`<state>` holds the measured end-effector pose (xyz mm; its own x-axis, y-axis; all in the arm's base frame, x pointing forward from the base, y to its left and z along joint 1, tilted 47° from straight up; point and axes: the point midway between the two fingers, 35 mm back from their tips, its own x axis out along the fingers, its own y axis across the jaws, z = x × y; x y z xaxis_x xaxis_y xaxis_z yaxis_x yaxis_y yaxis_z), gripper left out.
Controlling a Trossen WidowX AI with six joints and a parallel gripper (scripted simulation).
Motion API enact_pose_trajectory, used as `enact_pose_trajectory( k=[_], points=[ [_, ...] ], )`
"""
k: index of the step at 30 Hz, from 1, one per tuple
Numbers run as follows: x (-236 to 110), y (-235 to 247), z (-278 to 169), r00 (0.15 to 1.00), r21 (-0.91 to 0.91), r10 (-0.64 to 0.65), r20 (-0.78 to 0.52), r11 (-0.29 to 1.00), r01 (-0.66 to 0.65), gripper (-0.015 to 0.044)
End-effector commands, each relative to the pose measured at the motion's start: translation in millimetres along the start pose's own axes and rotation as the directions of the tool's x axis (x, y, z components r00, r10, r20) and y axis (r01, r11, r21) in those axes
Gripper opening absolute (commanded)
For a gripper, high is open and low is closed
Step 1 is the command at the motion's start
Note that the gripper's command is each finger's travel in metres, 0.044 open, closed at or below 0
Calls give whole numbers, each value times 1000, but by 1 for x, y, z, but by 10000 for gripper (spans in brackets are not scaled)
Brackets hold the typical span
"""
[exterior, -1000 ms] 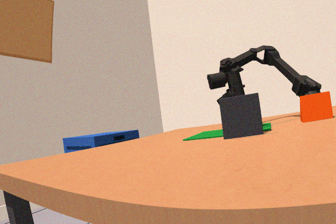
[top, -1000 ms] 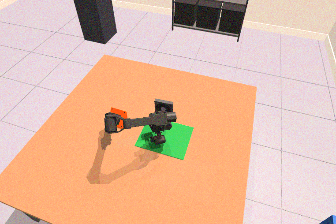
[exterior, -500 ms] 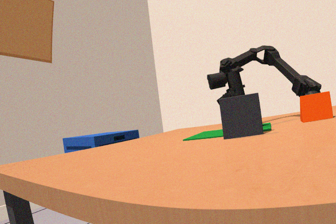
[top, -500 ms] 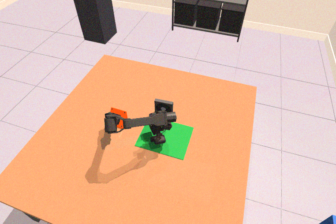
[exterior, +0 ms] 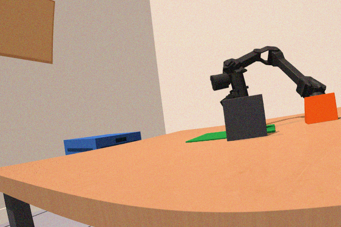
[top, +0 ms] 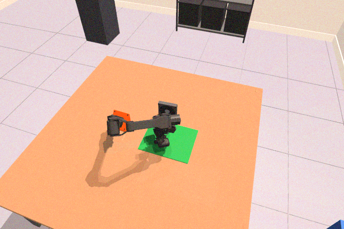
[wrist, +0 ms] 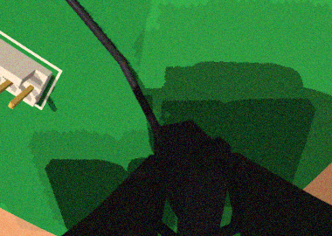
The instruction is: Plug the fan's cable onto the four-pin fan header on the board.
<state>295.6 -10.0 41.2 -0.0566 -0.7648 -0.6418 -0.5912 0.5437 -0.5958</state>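
The green board (top: 184,144) (exterior: 206,137) (wrist: 232,3) lies flat on the orange table (top: 208,109). In the wrist view its white four-pin fan header (wrist: 25,75) sits at the left edge, bare, with gold pins showing. The black cable (wrist: 99,32) runs from the top left down to the black plug (wrist: 188,145), which rests on the board near its front edge, well right of the header. My gripper (wrist: 193,163) (top: 161,141) is low over the board and shut on the plug from both sides. The dark fan (top: 167,107) (exterior: 244,117) stands behind the board and hides my fingers in the exterior view.
The arm's orange base block (top: 122,114) (exterior: 321,108) stands left of the board. A blue box (exterior: 101,141) lies beyond the table. A dark pedestal (top: 97,15) and a shelf rack (top: 216,7) stand far off on the floor.
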Motion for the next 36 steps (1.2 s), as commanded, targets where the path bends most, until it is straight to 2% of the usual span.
enact_pose_trajectory(
  k=[1, 4, 7, 30, 36],
  points=[
    [0, 0, 0, 1000, 1, 0, 0, 1000, 0, 96],
    [0, 0, 0, 1000, 1, 0, 0, 1000, 0, 76],
    [-5, 0, 0, 1000, 0, 1, 1, 1000, -1, 0],
    [-78, 1, -8, 1000, -8, 0, -5, 1000, 0, 0],
    [-80, 1, -10, 1000, -8, 0, 6, 1000, 0, 0]
  ],
)
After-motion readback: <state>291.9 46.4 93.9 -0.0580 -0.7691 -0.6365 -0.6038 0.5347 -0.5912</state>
